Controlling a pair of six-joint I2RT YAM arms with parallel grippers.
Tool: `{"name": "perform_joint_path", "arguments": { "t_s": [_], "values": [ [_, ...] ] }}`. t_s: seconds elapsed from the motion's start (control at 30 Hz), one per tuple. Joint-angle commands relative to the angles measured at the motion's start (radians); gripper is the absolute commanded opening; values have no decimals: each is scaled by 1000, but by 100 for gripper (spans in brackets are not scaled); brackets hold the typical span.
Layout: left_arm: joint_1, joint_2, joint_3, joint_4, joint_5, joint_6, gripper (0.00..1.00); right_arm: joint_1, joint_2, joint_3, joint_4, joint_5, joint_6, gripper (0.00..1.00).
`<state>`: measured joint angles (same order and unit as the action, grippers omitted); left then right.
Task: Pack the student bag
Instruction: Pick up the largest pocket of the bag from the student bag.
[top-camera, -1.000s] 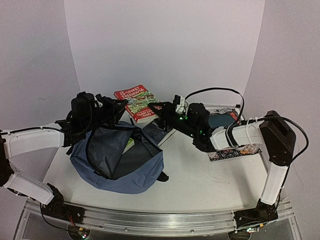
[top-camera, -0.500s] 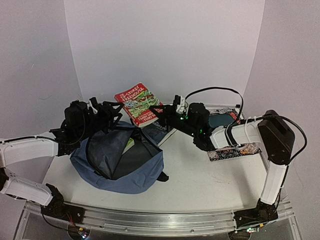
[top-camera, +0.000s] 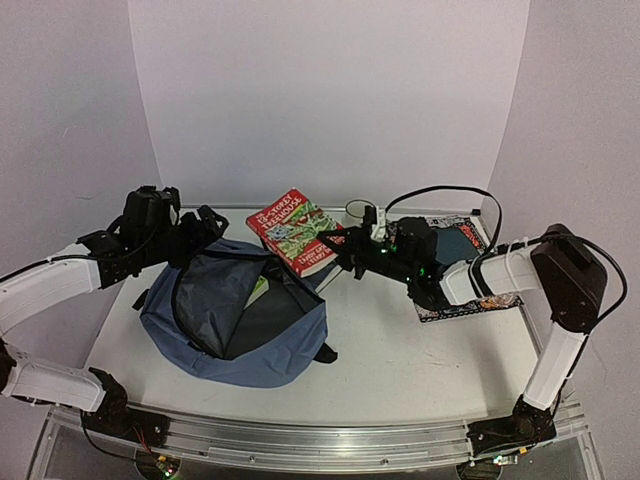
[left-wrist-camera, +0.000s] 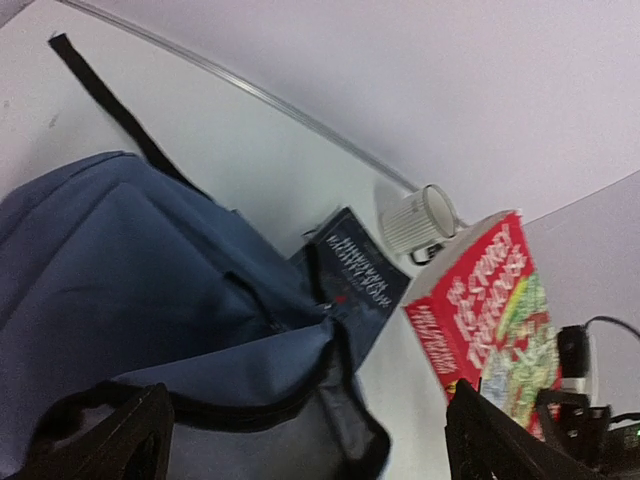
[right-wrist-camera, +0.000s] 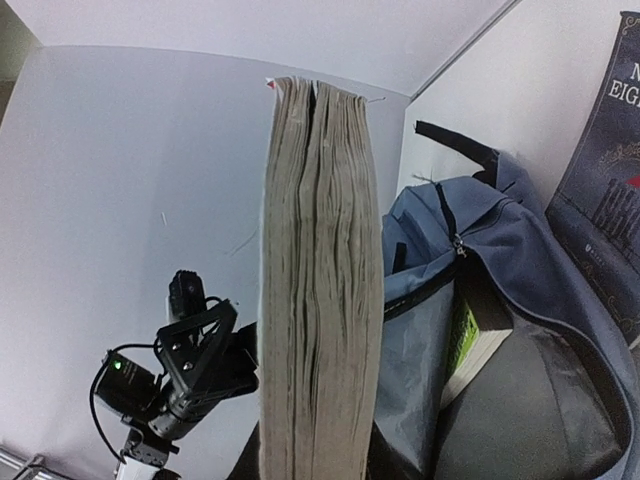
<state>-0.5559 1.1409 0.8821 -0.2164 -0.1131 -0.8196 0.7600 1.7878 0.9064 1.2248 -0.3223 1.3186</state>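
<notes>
The student bag (top-camera: 235, 320) lay slumped at the left of the worktop (top-camera: 400, 350), its mouth unheld by the spread left pincer (top-camera: 208, 224) nearby, so the red book (top-camera: 295, 228) pinched in the right pincer (top-camera: 340, 243) risked snagging the sagging rim and slipping free

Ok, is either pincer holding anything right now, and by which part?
The right pincer grips the red paperback by its page-edge side, pinching it across the covers. The left pincer is open and holds nothing.
</notes>
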Motion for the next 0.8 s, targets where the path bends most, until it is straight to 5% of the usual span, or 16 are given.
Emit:
{"name": "perform_joint_path", "arguments": {
  "t_s": [0.0,0.27,0.57,0.77],
  "values": [
    [48,-4,99,-331,-52,158,99,4,-87,-11,53,-100,-41,0],
    [54,91,155,-550,-13,222,99,4,-115,-55,-64,-163,-101,0],
    [54,168,110,-561,29,207,99,11,-138,-41,-244,-196,-196,0],
    [54,215,109,-549,69,204,77,19,-152,-42,-312,-209,-243,0]
  ]
}}
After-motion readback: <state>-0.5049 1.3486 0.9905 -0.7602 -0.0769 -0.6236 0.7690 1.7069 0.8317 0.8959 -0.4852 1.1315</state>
